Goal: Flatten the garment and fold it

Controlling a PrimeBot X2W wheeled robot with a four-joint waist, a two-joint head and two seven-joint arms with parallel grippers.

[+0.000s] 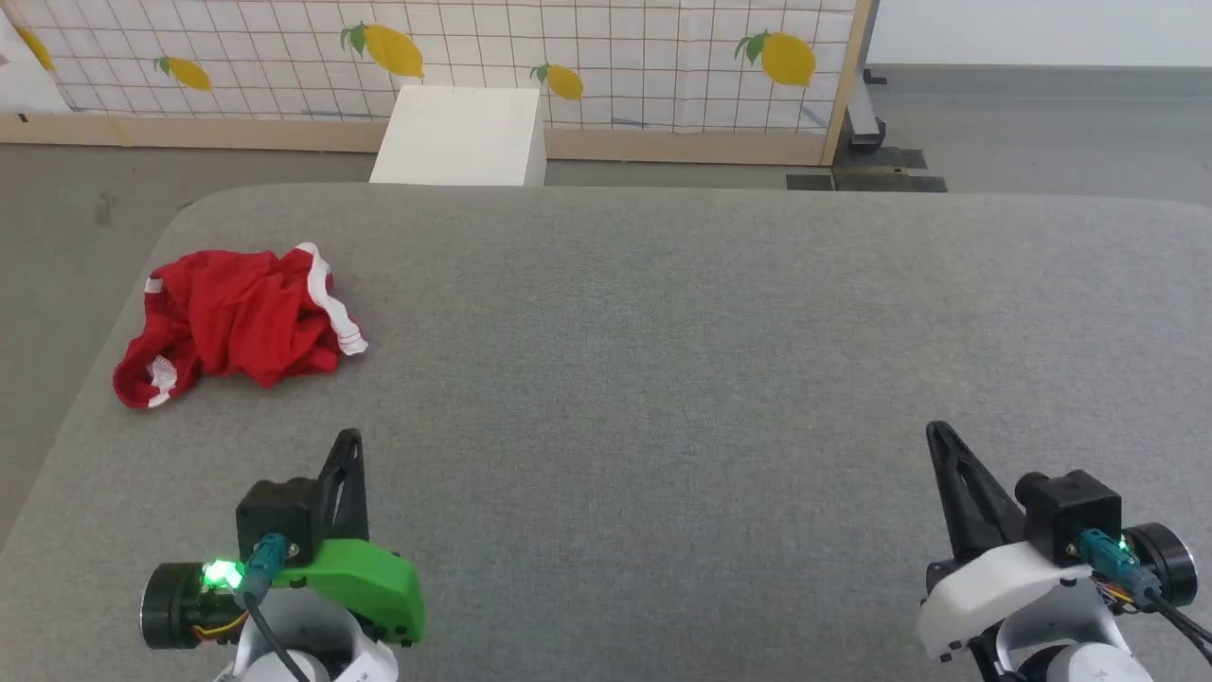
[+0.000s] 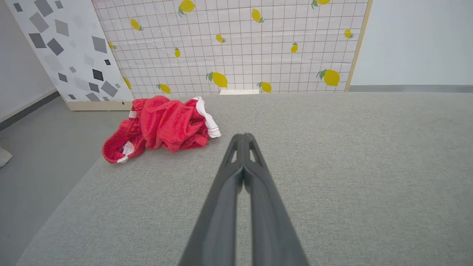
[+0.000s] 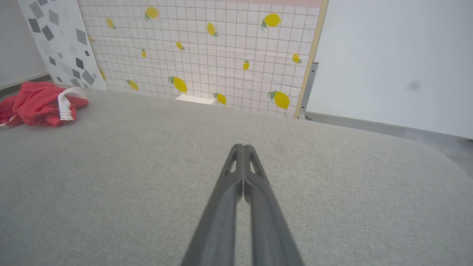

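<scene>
At 7 o'clock in the head view, the left gripper [image 1: 348, 443] is clenched, fingers pressed together and holding nothing, over the grey fabric-covered surface [image 1: 663, 332]. At 5 o'clock, the right gripper [image 1: 939, 438] is likewise clenched and empty. At 10 o'clock, the garment [image 1: 237, 322], red with white trim, lies crumpled near the surface's left edge, well apart from both grippers. At 12 o'clock, beyond the far edge, a white box [image 1: 464, 137] stands before a lemon-print grid screen [image 1: 615, 57].

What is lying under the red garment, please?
The crumpled garment lies on the grey padded surface, near its left edge. Its folds cover that patch and its own underside, so anything beneath cannot be seen.
</scene>
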